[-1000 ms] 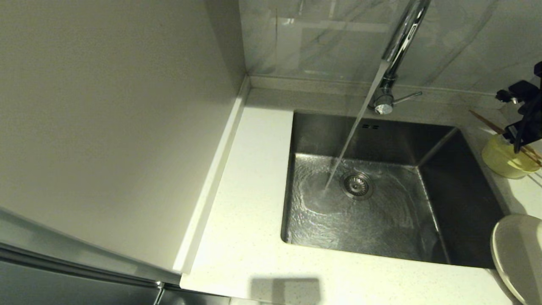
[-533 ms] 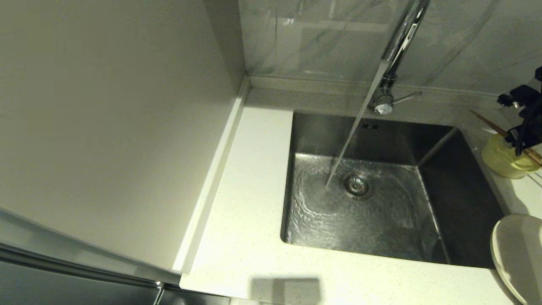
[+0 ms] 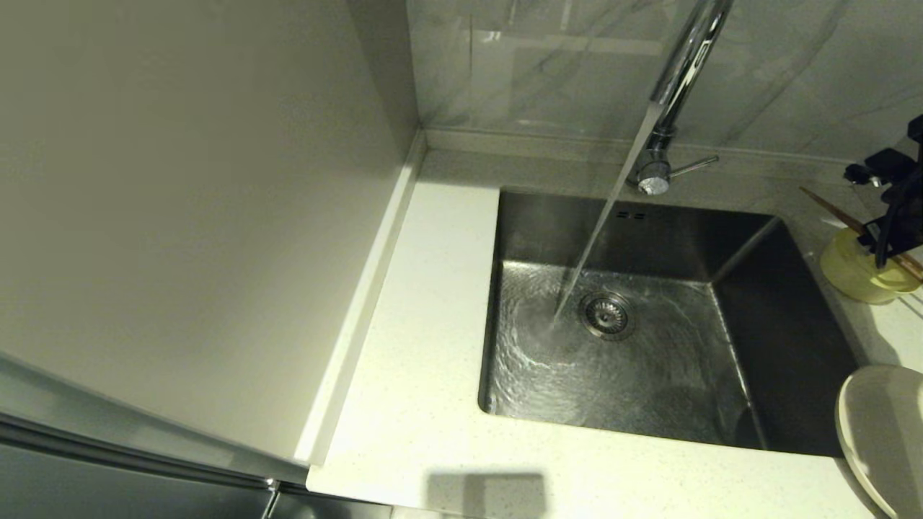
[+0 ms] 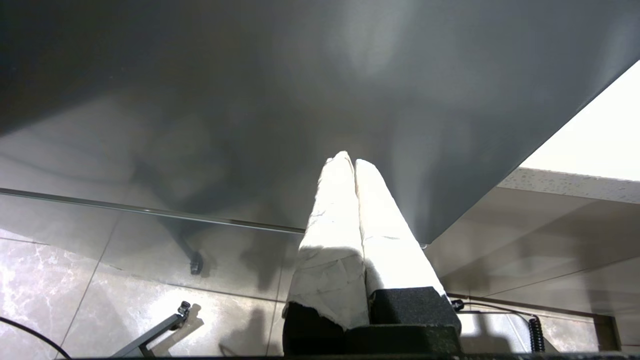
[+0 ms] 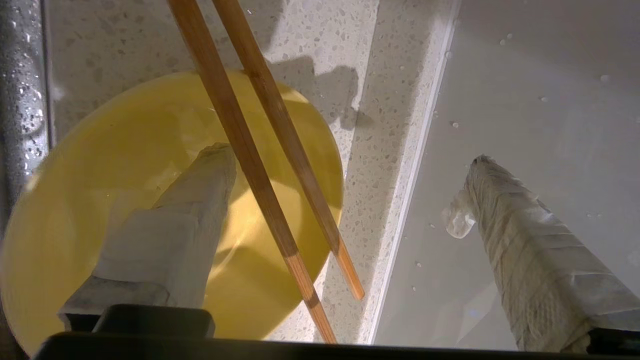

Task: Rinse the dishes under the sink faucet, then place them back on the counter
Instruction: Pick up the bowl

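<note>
Drifted slightly rightward above the bowl: my right gripper, fingers spread wide, empty — bowl, chopsticks and plate on the counter, tap running, sink bare; I judge nothing rinsed — left gripper clenched, parked.

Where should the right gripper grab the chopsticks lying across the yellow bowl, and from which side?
Judging from the right wrist view, grip the chopsticks mid-span, where they bridge the bowl with air beneath. Come from above with the open right gripper, fingers straddling both sticks crosswise. They lie nearly parallel and close, so one pinch should catch both.
</note>
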